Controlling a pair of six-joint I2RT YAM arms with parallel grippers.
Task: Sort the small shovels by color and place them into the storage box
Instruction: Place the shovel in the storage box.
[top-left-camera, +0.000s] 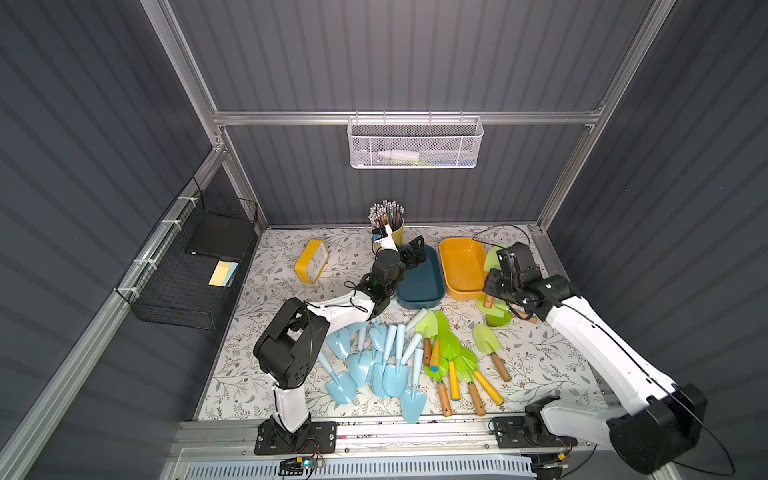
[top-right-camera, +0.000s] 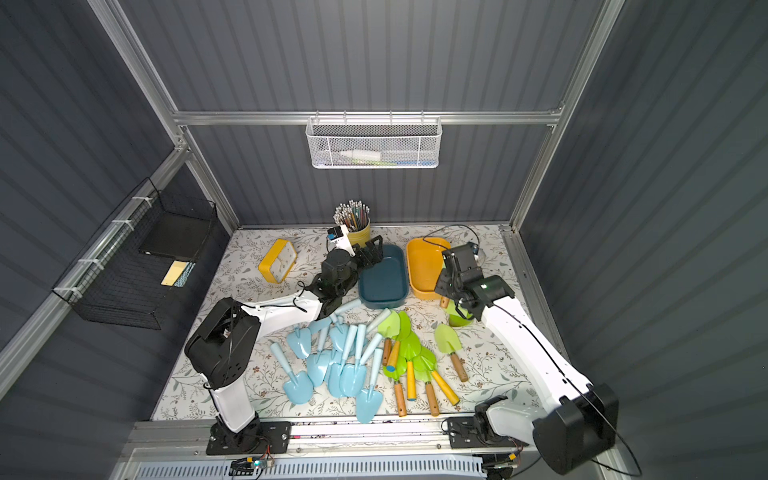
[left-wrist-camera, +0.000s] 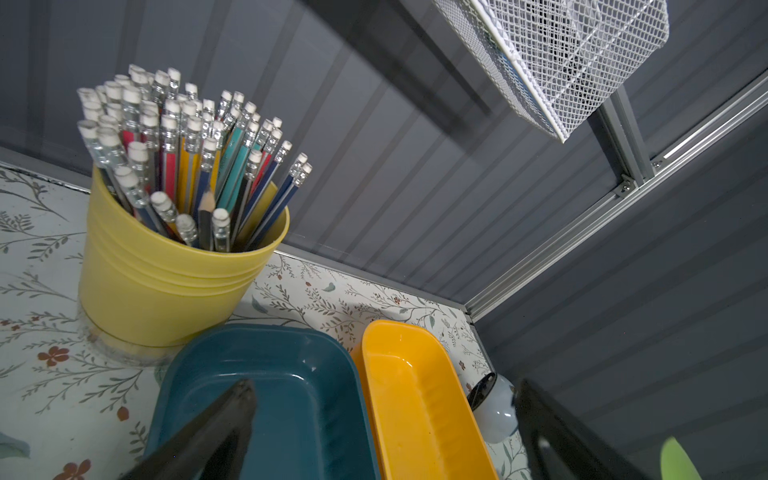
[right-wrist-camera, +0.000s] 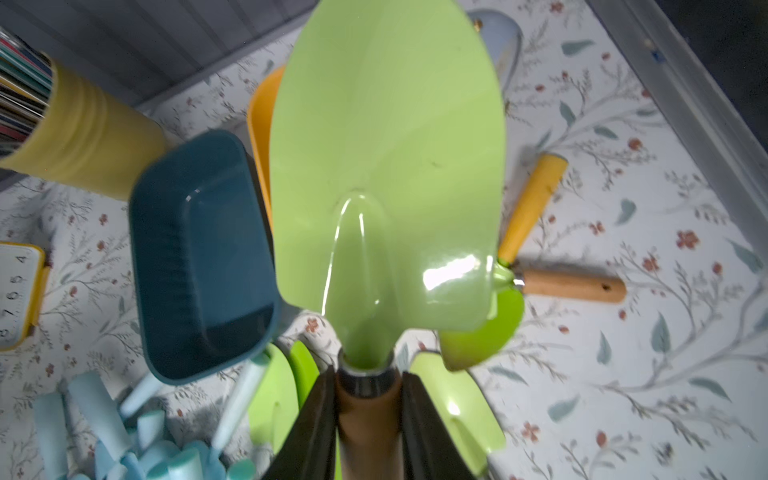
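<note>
**A:** What have the right jaws got?

**B:** I see them pinching a green shovel (right-wrist-camera: 386, 174) by its brown handle, just under the metal collar. The blade sticks straight out ahead of the jaws, lifted clear of the desk (top-left-camera: 548, 357).

**A:** And the boxes?

**B:** The orange box (top-left-camera: 459, 266) sits just beside those jaws, on the side toward my other arm. In the right wrist view its wall peeks out from behind the blade. The teal box (top-left-camera: 419, 286) stands against the orange one, on the side away from the right jaws.

**A:** Left jaws?

**B:** Spread wide, gripping nothing. They hang over the end of the teal box nearest the pencil cup (left-wrist-camera: 166, 282). In the left wrist view both boxes lie ahead, between the two fingers.

**A:** Where are the other shovels?

**B:** On the desk, back behind both jaws toward the arm bases. The blue heap (top-left-camera: 374, 361) lies behind the left jaws, alongside that arm. The green heap (top-left-camera: 446, 353) lies right beside it, on the side toward the right arm. A lone shovel (top-left-camera: 490, 345) lies a little apart from that heap, nearer the right arm. Below the right jaws I see a few more green blades, and a fanned pair (right-wrist-camera: 573, 286) of handles spreads out from them. The clock (top-left-camera: 311, 261) stands well off to the outer side of the left jaws.
</note>
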